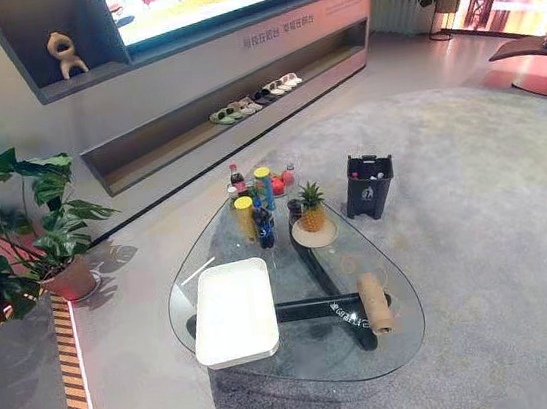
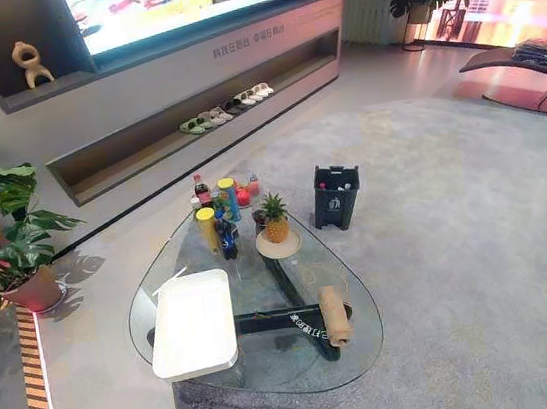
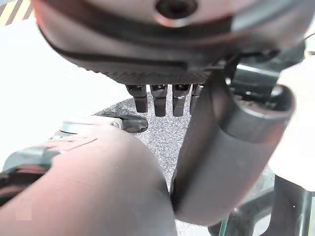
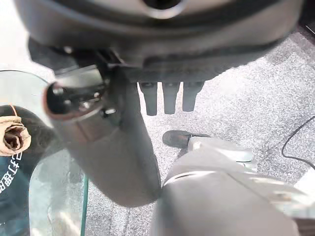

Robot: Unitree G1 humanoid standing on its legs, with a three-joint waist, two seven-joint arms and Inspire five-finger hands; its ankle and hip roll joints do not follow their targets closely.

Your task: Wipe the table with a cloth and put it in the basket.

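A rolled brown cloth [image 1: 374, 302] lies on the near right part of the oval glass table [image 1: 313, 353], over its dark frame. The roll's end also shows in the right wrist view as the cloth [image 4: 14, 136] by the glass edge. A white shallow rectangular basket [image 1: 234, 310] rests on the table's near left side, with nothing in it. My left hand [image 3: 160, 101] hangs over the grey carpet beside the table with straight fingers and holds nothing. My right hand [image 4: 170, 101] also hangs open over the carpet, a little to the right of the cloth.
At the table's far end stand a pineapple [image 1: 312, 210] on a round plate and several bottles and cans [image 1: 256, 202]. A black bin [image 1: 369, 185] sits on the carpet beyond the table. A potted plant [image 1: 36, 236] stands at the left.
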